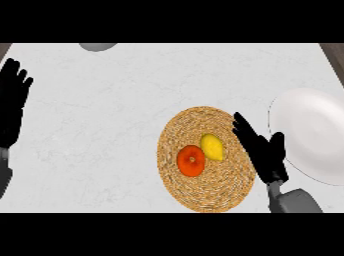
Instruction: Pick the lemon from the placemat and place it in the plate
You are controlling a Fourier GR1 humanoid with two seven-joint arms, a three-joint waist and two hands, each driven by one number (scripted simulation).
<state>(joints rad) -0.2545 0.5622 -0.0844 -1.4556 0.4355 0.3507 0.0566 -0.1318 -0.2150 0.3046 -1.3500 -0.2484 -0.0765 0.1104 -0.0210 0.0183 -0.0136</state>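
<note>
A pale marbled bench (116,130) fills the head view. Slightly toward four o'clock from its middle lies a round woven placemat (204,192). On the mat sits the lemon (212,147), a little toward one o'clock from the mat's centre. Touching it on its seven o'clock side is an orange-red round fruit (191,161).

At three o'clock of the placemat rests a white plate (315,135), its near rim just beside the mat's edge. It holds nothing.

The right hand (263,150) comes up from five o'clock and lies over the three o'clock edge of the mat, between the lemon and the plate. Its fingers are straight and spread, pointing toward eleven o'clock; it grasps nothing, and its fingertips sit at the mat's one o'clock edge, clear of the lemon.

The left hand (5,105) rests at the nine o'clock edge of the view, fingers up and relaxed, holding nothing, well apart from the mat.

At eleven o'clock, a grey rounded object (97,46) is cut off by the view's upper edge; what it is cannot be told.
</note>
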